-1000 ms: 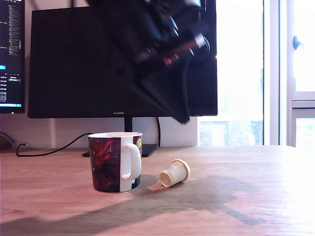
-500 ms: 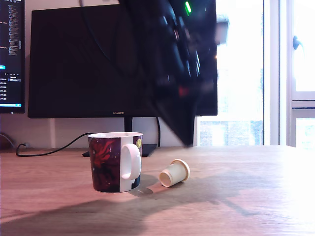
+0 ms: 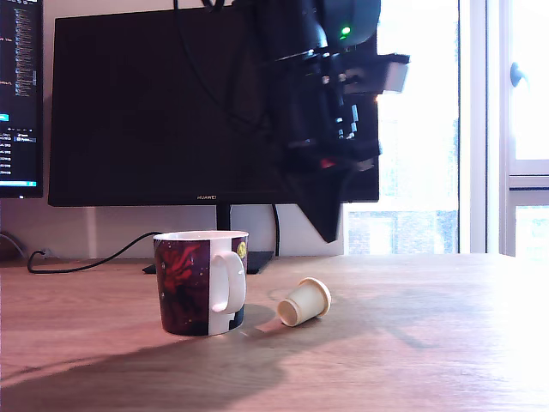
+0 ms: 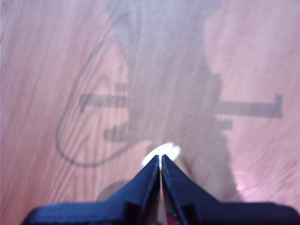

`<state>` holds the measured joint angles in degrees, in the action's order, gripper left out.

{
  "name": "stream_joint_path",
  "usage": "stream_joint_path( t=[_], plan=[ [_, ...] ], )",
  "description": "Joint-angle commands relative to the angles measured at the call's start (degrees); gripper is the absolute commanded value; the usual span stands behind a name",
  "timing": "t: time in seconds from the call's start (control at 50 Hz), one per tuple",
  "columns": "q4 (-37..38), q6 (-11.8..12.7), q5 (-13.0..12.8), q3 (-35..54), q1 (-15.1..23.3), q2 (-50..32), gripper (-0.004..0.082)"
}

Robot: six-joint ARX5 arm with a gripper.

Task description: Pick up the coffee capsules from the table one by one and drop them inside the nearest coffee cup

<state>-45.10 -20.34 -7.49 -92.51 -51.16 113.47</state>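
You held the end effector (image 3: pixel 330 227) pressed together and empty above the desk (image 3: pixel 412 343), because the cream capsule (image 3: pixel 305 301) lay tipped beside the cup (image 3: pixel 200 282), awaiting pickup.

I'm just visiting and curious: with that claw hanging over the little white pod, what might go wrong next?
The tool looks shut, so unless it opens before descending it would poke the cream capsule rather than grip it. The capsule lies on its side on the table and could roll away when touched. It also lies close to the mug, which the tool might bump.
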Motion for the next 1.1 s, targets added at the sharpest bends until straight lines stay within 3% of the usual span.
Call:
stream_joint_path(
  t=[0.0, 0.4, 0.66, 1.08],
  plan=[
    [0.57, -1.18, 0.13, 0.44, 0.61, 3.21, -0.0021],
    [1.18, -2.82, 0.2, 0.42, 3.91, 5.9, -0.0021],
    [1.99, -3.23, 2.78, 0.39, 3.74, 6.12, -0.0021],
    [1.4, -3.1, 4.44, 0.39, 3.61, 6.19, -0.0021]
  ],
)
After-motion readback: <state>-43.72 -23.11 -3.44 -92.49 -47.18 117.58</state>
